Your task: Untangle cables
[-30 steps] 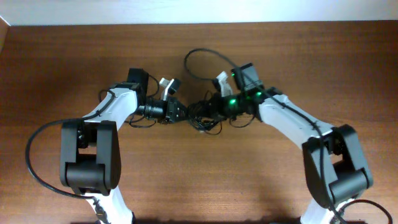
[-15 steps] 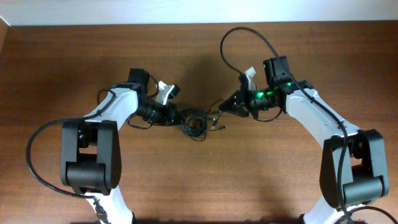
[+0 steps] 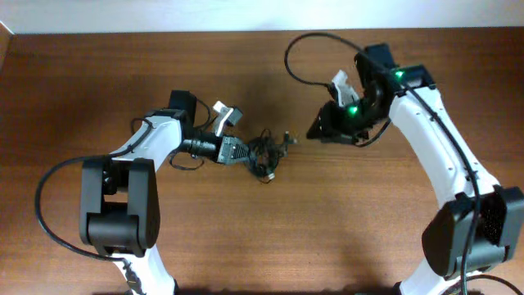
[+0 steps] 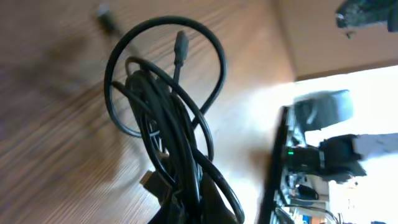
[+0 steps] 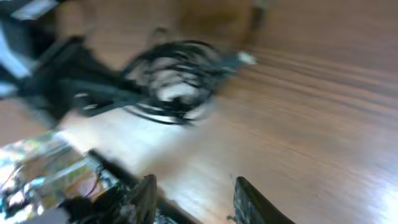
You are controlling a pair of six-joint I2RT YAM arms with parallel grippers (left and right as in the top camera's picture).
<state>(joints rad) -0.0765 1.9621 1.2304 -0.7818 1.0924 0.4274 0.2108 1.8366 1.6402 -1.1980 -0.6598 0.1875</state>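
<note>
The cables (image 3: 264,152) hung in a knotted bundle above the middle of the table (image 3: 246,238), their left end clenched in the left gripper (image 3: 244,153). The right gripper (image 3: 313,134) hung released and empty, apart to the bundle's right, so the left arm was nearer.

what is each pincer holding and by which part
Left pincer is shut on the cables, at the bundle's left edge; right pincer is open, apart from them, holding nothing.
</note>
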